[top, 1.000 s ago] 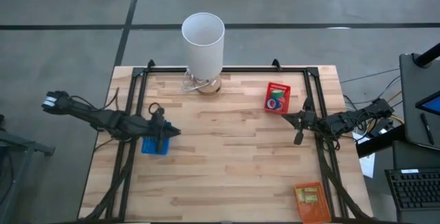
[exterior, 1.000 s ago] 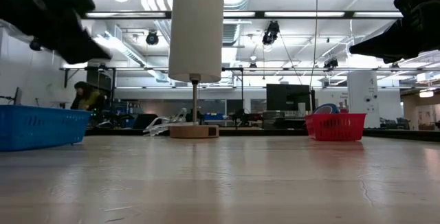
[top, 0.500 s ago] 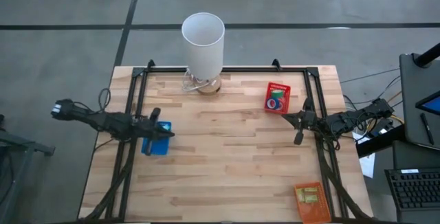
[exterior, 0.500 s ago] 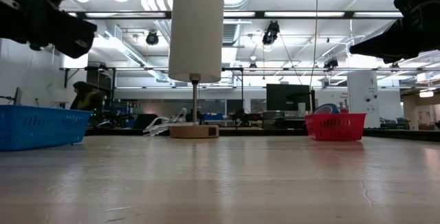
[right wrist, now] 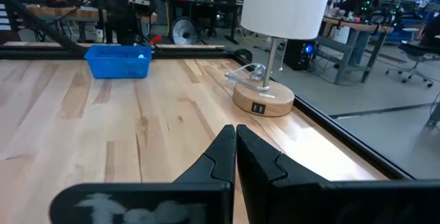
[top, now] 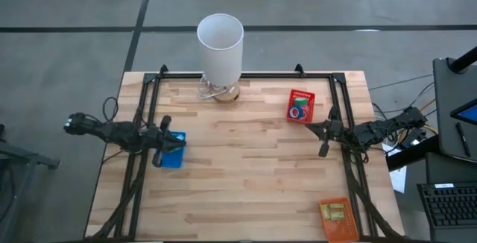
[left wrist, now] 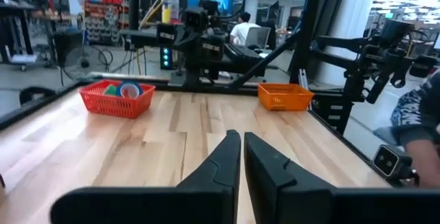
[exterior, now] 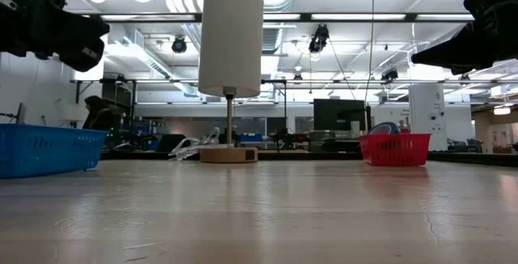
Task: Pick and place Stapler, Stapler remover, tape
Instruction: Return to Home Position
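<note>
Tape rolls [top: 299, 111] in red, green and blue lie in the red bin [top: 301, 94] at the far right of the table; the left wrist view also shows the tape rolls [left wrist: 127, 90] in that red bin [left wrist: 103, 104]. My left gripper [top: 177, 141] hangs shut above the blue bin [top: 176, 158] by the left edge, pointing level across the table; its own view shows my left gripper [left wrist: 242, 141] holding nothing. My right gripper [top: 309, 127] waits shut in the air near the right edge, and my right gripper [right wrist: 236, 132] is also empty. No stapler or stapler remover can be made out.
A lamp [top: 220, 45] with a white shade stands at the far edge on a round wooden base [right wrist: 263, 98]. An orange bin [top: 336, 219] sits at the near right corner. A black frame [top: 246, 74] rims the table. Bare wood [top: 246, 168] fills the middle.
My left arm has drawn back toward the table's left edge and its gripper has levelled out above the blue bin. The bins and the right arm have kept still.
</note>
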You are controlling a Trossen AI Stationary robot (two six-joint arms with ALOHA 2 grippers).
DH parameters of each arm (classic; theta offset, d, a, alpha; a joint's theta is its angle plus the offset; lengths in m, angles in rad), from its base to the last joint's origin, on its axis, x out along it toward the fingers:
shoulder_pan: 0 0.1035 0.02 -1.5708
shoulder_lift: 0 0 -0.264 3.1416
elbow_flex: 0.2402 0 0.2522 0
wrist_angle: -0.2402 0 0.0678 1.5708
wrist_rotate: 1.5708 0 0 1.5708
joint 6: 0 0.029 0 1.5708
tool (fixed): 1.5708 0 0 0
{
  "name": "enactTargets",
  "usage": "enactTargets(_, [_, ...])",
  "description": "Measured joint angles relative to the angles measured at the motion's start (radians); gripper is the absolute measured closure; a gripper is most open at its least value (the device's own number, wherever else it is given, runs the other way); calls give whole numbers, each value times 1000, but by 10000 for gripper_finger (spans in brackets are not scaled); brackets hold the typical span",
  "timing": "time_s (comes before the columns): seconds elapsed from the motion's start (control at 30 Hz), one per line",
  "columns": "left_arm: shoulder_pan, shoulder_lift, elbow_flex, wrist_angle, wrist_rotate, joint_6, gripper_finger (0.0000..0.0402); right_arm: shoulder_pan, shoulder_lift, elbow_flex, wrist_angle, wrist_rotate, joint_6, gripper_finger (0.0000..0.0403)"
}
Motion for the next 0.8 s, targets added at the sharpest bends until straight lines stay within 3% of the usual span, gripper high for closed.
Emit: enactTargets(0.8, [0, 14, 0, -7, 0, -42, 378, 0, 0, 0, 0, 0, 0, 394])
